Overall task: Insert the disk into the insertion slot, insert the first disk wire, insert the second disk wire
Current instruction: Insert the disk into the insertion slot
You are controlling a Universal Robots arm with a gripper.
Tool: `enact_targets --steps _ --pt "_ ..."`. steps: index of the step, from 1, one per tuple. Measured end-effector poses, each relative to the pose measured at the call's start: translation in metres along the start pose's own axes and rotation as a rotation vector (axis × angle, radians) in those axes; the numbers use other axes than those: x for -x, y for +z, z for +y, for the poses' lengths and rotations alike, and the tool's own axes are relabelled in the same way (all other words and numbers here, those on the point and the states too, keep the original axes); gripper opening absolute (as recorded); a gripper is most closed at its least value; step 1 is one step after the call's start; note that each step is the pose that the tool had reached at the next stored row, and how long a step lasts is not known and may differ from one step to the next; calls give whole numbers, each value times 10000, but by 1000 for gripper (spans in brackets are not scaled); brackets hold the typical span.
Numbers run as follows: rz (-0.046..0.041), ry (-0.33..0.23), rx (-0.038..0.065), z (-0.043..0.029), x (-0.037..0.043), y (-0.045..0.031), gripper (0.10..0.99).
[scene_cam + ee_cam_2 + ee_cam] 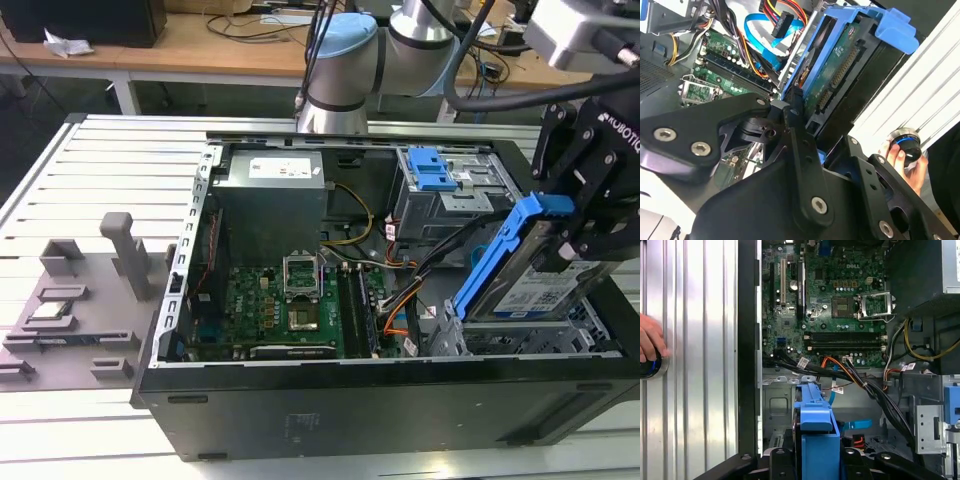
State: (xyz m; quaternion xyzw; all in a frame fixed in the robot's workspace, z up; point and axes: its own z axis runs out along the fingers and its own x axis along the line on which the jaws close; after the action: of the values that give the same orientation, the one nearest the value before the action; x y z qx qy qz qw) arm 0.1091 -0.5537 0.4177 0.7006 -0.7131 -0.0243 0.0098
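Slatted bench (60, 170), open computer case (400, 400), claw (578, 228) clamped on tilted disk (543, 296), held over insertion slot (520, 346)

print is showing up in a few spots here. a white label is sitting on the disk (548, 293), with fine print too small to make out. white lettering is running along the black body of the gripper (572, 238), cut off at the frame edge. a white sticker is sitting on the power supply (270, 215). in the first wrist view a small white logo is showing on the motherboard (830, 285), and little white tags (803, 362) are hanging on the cables, unreadable.
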Motion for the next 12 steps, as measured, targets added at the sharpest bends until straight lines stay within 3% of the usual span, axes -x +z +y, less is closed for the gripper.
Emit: enact_targets --steps 4,7,12 --pt "0 1 15 -4 -2 90 365" --pt "0 1 31 -10 -4 204 365" --pt "2 1 35 -14 -5 287 365"
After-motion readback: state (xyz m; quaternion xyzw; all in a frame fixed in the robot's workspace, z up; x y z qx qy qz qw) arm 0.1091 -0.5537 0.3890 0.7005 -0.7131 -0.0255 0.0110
